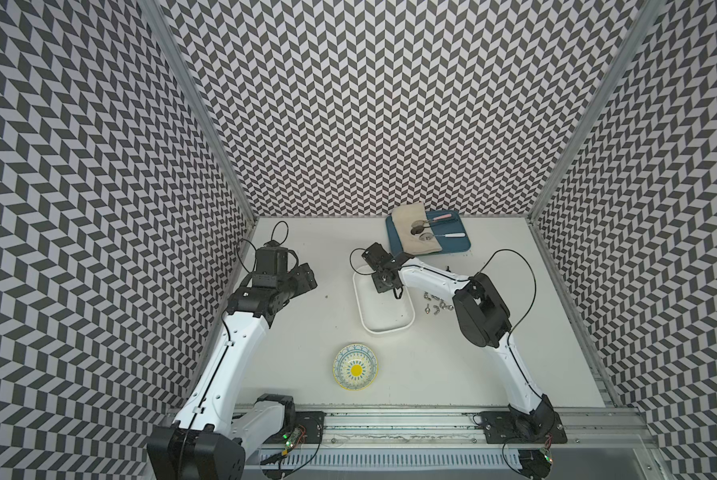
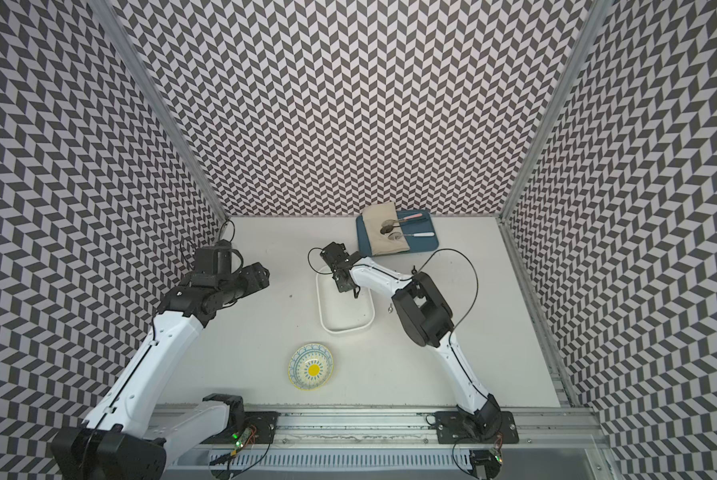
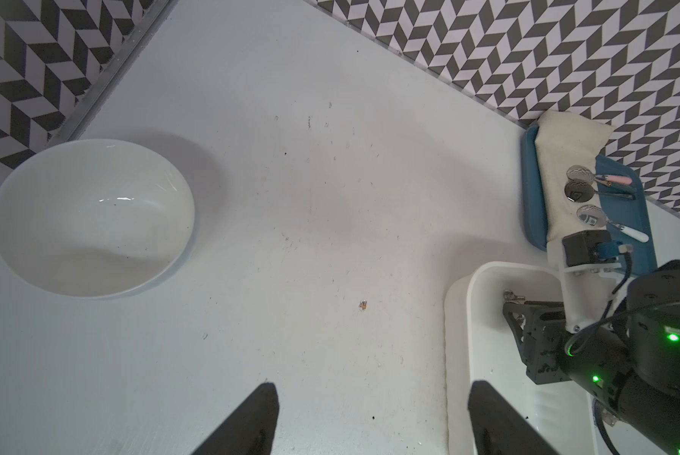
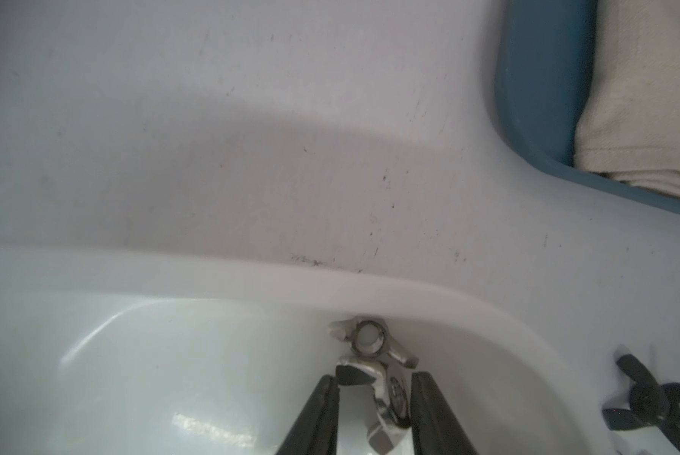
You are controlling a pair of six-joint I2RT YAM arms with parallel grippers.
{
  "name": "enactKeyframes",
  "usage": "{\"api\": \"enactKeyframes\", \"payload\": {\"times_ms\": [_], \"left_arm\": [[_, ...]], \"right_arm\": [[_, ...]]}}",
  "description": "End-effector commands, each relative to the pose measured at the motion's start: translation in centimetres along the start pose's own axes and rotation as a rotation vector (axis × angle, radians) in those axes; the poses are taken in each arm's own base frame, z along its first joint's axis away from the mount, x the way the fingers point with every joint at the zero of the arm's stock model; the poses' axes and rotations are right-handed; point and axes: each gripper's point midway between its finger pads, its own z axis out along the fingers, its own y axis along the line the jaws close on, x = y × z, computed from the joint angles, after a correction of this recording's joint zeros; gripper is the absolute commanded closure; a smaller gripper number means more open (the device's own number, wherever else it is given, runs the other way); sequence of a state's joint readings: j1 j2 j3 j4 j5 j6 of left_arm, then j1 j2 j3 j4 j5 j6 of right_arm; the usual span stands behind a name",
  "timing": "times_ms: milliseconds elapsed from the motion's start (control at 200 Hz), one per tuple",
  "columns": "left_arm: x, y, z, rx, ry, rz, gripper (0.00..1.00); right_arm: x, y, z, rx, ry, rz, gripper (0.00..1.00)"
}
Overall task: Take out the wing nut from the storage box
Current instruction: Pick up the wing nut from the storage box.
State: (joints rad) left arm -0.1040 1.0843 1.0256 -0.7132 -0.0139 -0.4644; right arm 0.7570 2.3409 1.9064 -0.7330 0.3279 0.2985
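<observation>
Reaching into the far end of the storage box [image 1: 386, 331], right arm [image 1: 431, 275] stretched low, right gripper [image 4: 371, 380] part open around a wing nut [image 4: 385, 398] inside, another nut [image 4: 367, 341] against the wall, left gripper [image 3: 369, 398] spread wide above the table [image 1: 431, 374]

Tilted wing nut [image 4: 385, 398] inside white storage box [image 4: 251, 279].
</observation>
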Motion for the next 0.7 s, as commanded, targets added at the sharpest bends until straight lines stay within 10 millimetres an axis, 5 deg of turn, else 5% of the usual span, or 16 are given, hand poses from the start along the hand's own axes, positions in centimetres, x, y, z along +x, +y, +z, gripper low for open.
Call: {"api": "enactKeyframes", "payload": {"times_ms": [0, 516, 696], "left_arm": [[-0.6, 0.1, -0.8, -0.003, -0.025, 0.005, 0.2], [-0.5, 0.2, -0.9, -0.005, -0.031, 0.002, 0.2], [-0.4, 0.4, -0.9, -0.012, -0.029, 0.003, 0.2]], "right_arm": [[0.5, 1.2, 0.4, -0.045, 0.013, -0.002, 0.67], [0.3, 0.6, 1.7, 0.004, -0.001, -0.002, 0.68], [0.3, 0.7, 1.9, -0.011, 0.005, -0.002, 0.76]]}}
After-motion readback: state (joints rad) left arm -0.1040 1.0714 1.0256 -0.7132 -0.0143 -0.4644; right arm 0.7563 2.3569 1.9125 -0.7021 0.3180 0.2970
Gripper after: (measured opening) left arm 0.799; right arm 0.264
